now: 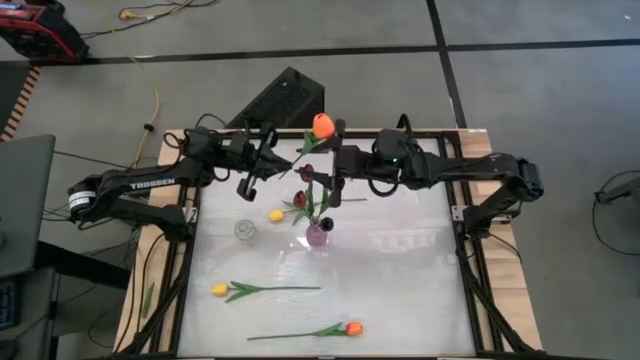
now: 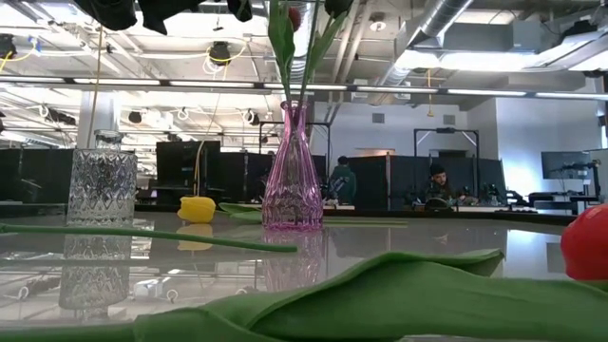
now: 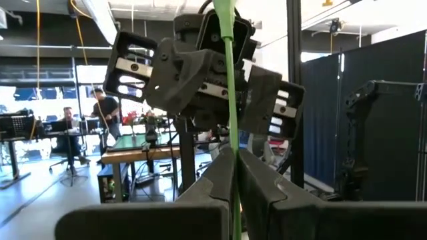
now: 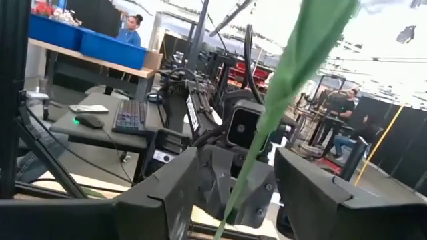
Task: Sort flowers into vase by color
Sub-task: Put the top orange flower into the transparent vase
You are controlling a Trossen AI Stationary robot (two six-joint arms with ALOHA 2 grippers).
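Note:
My left gripper [image 1: 283, 165] is shut on the stem of an orange tulip [image 1: 322, 125], held up over the table's far middle. My right gripper [image 1: 338, 165] faces it, open, and also shows in the left wrist view [image 3: 207, 73]. The tulip's green leaf [image 4: 293, 80] passes between its fingers; I cannot tell whether it touches them. Below stands a purple glass vase [image 1: 317, 236] holding maroon tulips [image 1: 305, 175]. A clear cut-glass vase [image 1: 244, 230] stands empty to its left. My left gripper pinches the orange tulip's thin green stem [image 3: 233, 167] between its two fingers. The fingers come level from the table's left and lie across the stem. The stem stands upright in the hold and the tulip is lifted clear of the table.
A yellow tulip [image 1: 276, 215] lies between the two vases. Another yellow tulip [image 1: 220, 289] and an orange tulip [image 1: 352, 328] lie near the front edge, stems flat on the table. In the low view the purple vase [image 2: 292, 176] and clear vase [image 2: 102, 185] stand apart.

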